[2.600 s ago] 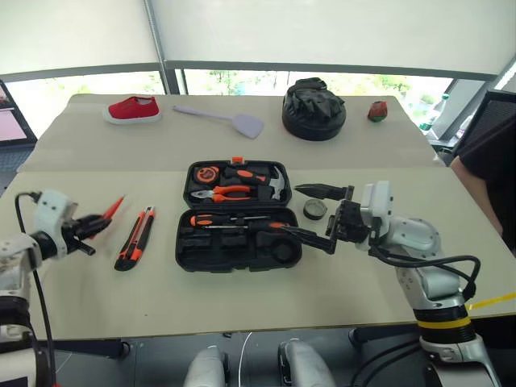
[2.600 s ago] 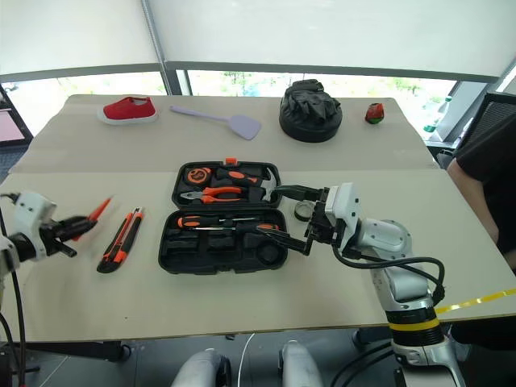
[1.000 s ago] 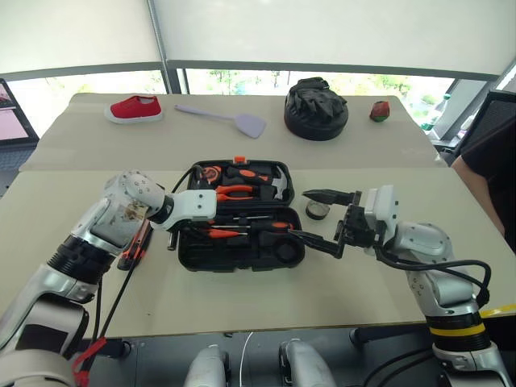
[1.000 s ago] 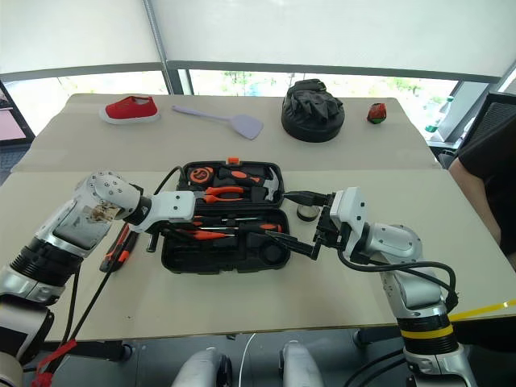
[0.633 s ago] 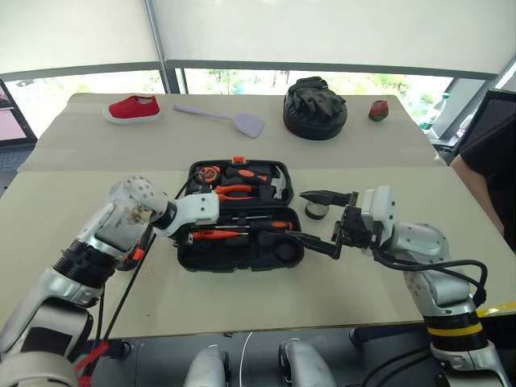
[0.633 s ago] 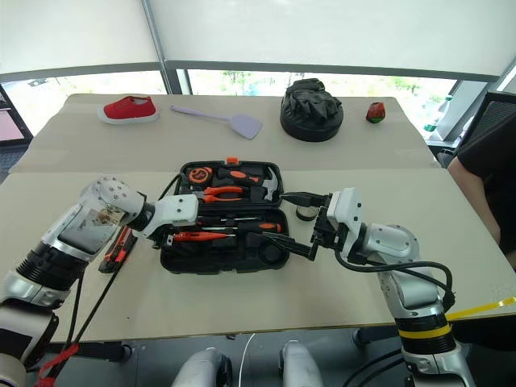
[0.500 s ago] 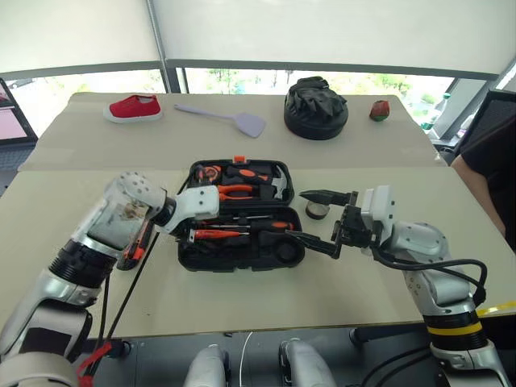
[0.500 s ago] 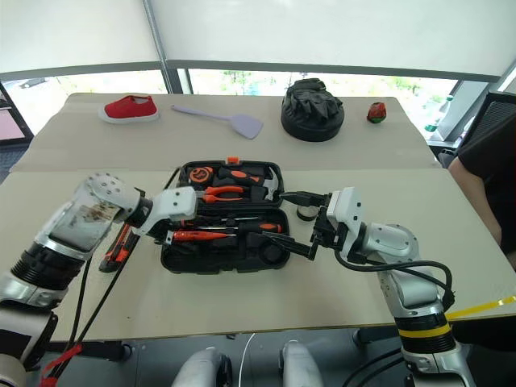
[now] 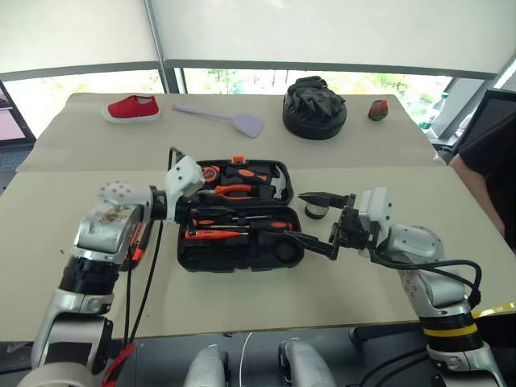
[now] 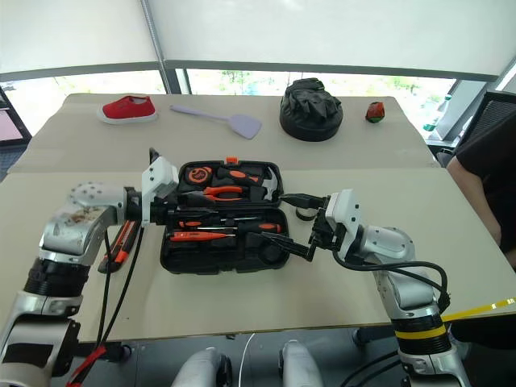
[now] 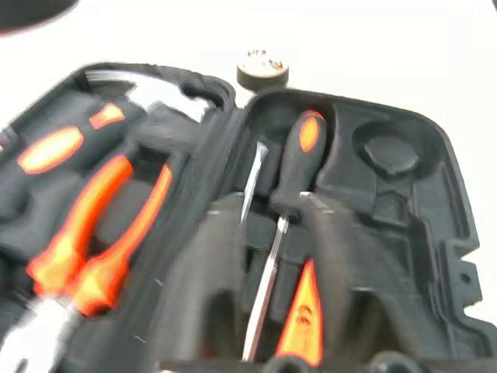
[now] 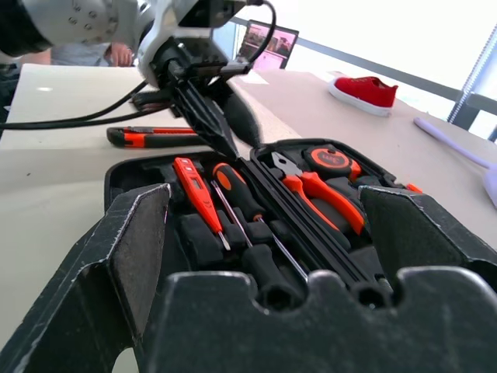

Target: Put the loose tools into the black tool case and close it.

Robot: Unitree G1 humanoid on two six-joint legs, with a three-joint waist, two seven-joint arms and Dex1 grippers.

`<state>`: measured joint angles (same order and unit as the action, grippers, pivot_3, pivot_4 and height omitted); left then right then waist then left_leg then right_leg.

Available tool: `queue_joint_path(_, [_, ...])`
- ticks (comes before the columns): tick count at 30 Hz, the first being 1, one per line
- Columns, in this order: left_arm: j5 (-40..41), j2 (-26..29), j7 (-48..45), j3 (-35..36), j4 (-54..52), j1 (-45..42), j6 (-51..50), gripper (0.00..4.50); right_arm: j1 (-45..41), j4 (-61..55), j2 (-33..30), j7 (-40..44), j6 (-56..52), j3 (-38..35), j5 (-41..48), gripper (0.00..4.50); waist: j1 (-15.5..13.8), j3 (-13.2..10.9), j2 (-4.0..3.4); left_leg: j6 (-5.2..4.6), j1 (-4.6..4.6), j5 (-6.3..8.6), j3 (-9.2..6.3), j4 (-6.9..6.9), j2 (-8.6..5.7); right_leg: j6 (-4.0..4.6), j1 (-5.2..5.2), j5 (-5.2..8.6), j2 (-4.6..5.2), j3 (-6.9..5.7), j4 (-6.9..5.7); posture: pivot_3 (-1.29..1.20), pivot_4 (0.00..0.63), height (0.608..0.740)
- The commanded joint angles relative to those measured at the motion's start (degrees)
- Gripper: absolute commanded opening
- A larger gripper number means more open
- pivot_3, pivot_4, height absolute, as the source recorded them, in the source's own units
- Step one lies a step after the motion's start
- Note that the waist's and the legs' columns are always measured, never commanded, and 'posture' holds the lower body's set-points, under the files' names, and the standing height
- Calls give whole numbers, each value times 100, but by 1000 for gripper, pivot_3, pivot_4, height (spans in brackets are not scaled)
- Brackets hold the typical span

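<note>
- The left gripper (image 10: 187,211) is hovering over the left end of the black tool case (image 10: 222,256) with its two fingers parted, carrying nothing.
- The right gripper (image 10: 296,221) is waiting at the case's right edge, its fingers spread wide and empty.
- The case is lying open on the table (image 10: 242,298). Its front half is holding a slim all-orange screwdriver (image 10: 191,237) and two black-and-orange-handled screwdrivers (image 10: 242,226) lying side by side behind it.
- The back half is carrying orange-handled pliers (image 10: 216,193), a round orange tape measure (image 10: 196,173) and a hammer (image 10: 266,184).
- An orange-and-black utility knife (image 10: 118,245) is lying loose on the table left of the case, partly behind the left arm.
- A small dark tape roll (image 10: 303,211) is sitting just right of the case, between the right gripper's fingers.
- A red shoe (image 10: 126,110), a lilac spatula (image 10: 219,120), a black lumpy bundle (image 10: 310,100) and a small red object (image 10: 375,112) are lying well behind, along the far table edge.
</note>
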<state>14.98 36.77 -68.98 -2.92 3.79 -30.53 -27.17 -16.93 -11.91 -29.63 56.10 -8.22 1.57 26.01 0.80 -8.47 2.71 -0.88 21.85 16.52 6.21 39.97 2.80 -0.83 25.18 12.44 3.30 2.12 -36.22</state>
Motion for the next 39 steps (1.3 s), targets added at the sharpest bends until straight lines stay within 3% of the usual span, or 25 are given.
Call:
queue_joint_path(1, [42, -148, 179, 15, 381, 401, 238, 77, -58, -120, 31, -68, 68, -114, 48, 4500, -4, 1, -2, 0, -2, 0, 1, -1, 0, 0, -1, 0, 0, 0, -1, 0, 150, 740])
queue_joint_path(5, [152, -405, 426, 221, 645, 397, 542, 77, -66, -106, 28, -54, 73, -110, 42, 4500, -57, 1, -2, 0, 1, 0, -4, 7, 0, 0, -5, -1, 4, -10, -4, 0, 150, 740])
queue_joint_path(19, [-625, 19, 264, -509, 871, 751, 1593, 77, 28, -115, 28, -109, 83, -184, 47, 4500, -38, 7, -10, 0, -18, 0, 3, -3, -2, -1, -16, -2, 4, -3, -2, 0, 150, 740])
queue_joint_path(27, [-775, 203, 163, -912, 755, 871, 936, 77, -8, -41, 51, -111, 111, -145, 40, 4500, -23, 21, -32, -6, -80, 4, 4, -15, -1, -1, -80, 0, 4, -4, 11, 0, 150, 740])
queue_joint_path(30, [-624, 45, 626, -571, 631, 947, 1170, 77, -25, 1, 33, -88, 130, -165, 40, 4500, -16, 45, -68, -12, -86, 8, 3, -16, -1, -3, -86, 2, 6, -1, 14, 0, 150, 740])
queue_joint_path(35, [277, 122, 548, 356, -340, 1492, 1395, 77, 103, 61, -85, 48, 223, -270, 70, 4500, 5, 48, -76, -15, -78, 10, 1, -17, 4, -2, -75, 2, 3, 1, 11, 0, 150, 740])
queue_joint_path(39, [1487, 379, 630, 2362, -1755, 2952, 1172, 1179, 334, 360, -174, 356, 841, -408, -74, 4500, 39, 40, -64, -21, -65, 15, -6, -22, 10, -1, -54, 2, 5, 6, 14, 0, 150, 740])
